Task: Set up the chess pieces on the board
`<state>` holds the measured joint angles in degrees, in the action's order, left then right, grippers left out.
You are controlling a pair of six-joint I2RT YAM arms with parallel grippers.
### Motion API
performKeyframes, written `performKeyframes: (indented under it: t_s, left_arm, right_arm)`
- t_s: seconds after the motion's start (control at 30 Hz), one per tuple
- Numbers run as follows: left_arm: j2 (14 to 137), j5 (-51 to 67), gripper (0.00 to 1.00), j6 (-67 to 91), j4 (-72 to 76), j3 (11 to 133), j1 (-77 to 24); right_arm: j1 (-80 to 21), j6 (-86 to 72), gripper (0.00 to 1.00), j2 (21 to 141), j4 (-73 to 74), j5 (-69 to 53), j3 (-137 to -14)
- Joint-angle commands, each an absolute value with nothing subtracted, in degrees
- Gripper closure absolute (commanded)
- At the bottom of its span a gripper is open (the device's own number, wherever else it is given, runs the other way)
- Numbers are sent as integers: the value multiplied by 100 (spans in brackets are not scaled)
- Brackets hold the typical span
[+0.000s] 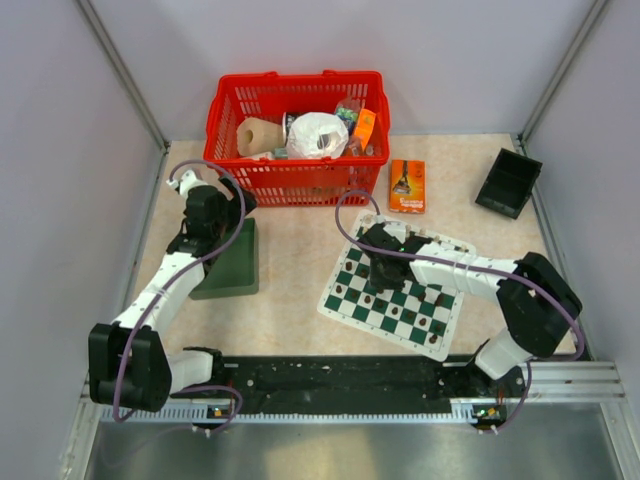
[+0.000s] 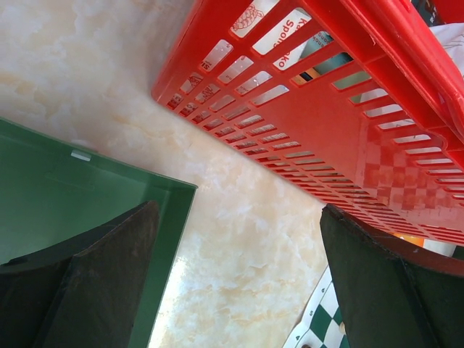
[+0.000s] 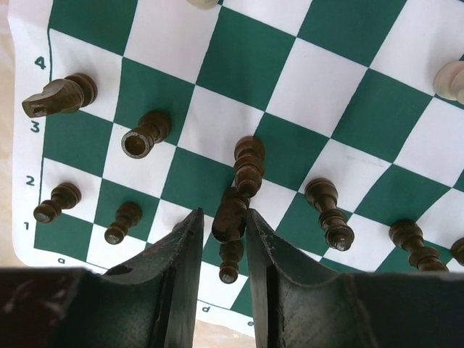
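Observation:
The green-and-white checked board lies right of centre, and a corner of it shows in the left wrist view. Several dark chess pieces stand on its near rows. A cream piece stands at the right edge. My right gripper hovers low over the board, also seen from above. It is shut on a dark chess piece, just above the board's rows 1 and 2. My left gripper is open and empty over bare table, also seen from above.
A dark green tray lies under the left arm, its corner in the left wrist view. A red basket of household items stands at the back. An orange box and a black tray lie back right.

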<state>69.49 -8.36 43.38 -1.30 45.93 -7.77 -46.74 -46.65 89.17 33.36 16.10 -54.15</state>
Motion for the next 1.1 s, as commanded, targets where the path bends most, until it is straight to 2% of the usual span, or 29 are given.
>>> performKeyframes:
  t_s: [0.0, 0.33, 0.53, 0.8, 1.07]
  left_arm:
    - [6776, -853, 2, 4289, 70, 4570, -729]
    - [6768, -844, 2, 4289, 79, 4570, -712]
    - [6768, -809, 2, 4315, 88, 4570, -712]
    - [6741, -782, 2, 4342, 70, 4570, -712]
    - [6697, -738, 2, 4359, 97, 4535, -712]
  right_arm:
    - [-4746, -4623, 71, 8965, 3217, 1758, -5678]
    - [-4746, -4491, 83, 8816, 3305, 1749, -5730]
    - [-4755, -4324, 84, 8412, 3436, 1591, -5836]
    - [-4755, -4508, 84, 6919, 3814, 1214, -5266]
    - [-4755, -5000, 84, 5723, 4894, 695, -4422]
